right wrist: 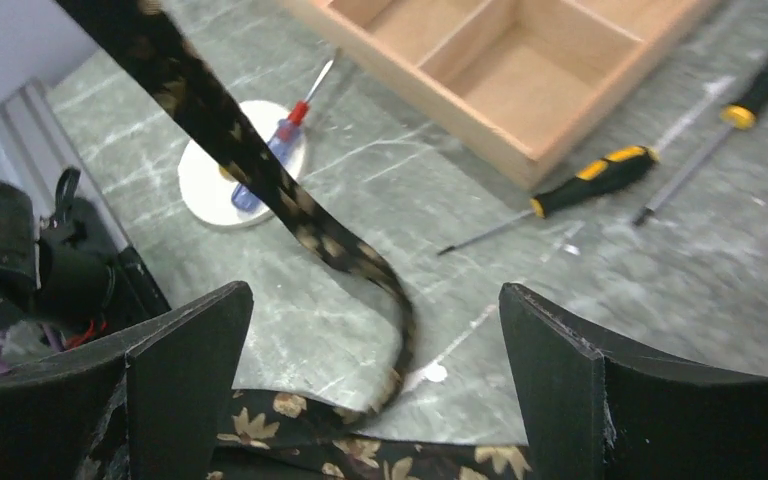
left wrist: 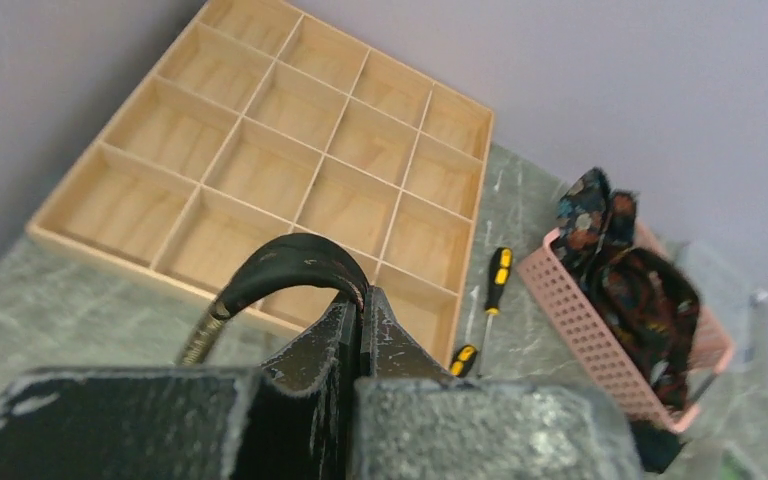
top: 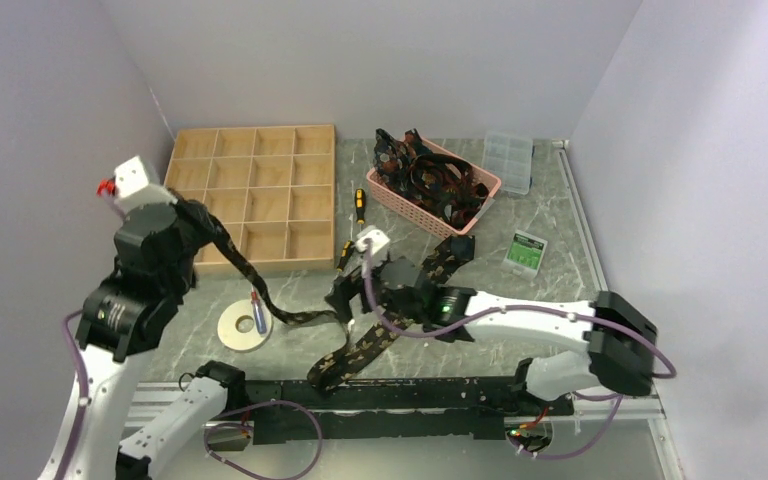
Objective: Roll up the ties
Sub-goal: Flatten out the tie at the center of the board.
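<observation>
Black gold-patterned tie (top: 232,252) strung from upper left to centre, pre-roll.
L gripper (left wrist: 362,305) clamped on narrow part; R gripper (right wrist: 375,320) spread wide above wide part. Next prob: pinch, start rolling.

Top camera: fixed high above the near edge of the table (top: 560,215), facing down and toward the back wall. It is the farthest off and takes in the whole surface.

Left wrist camera: raised, tight behind the left gripper (left wrist: 362,305), looking down across the wooden tray (left wrist: 260,160), screwdrivers (left wrist: 498,275) and pink basket (left wrist: 580,320).

Right wrist camera: low, close to the tabletop, looking past the right gripper (right wrist: 372,300) toward the white disc (right wrist: 200,195).

All three views share the tray and screwdrivers.
</observation>
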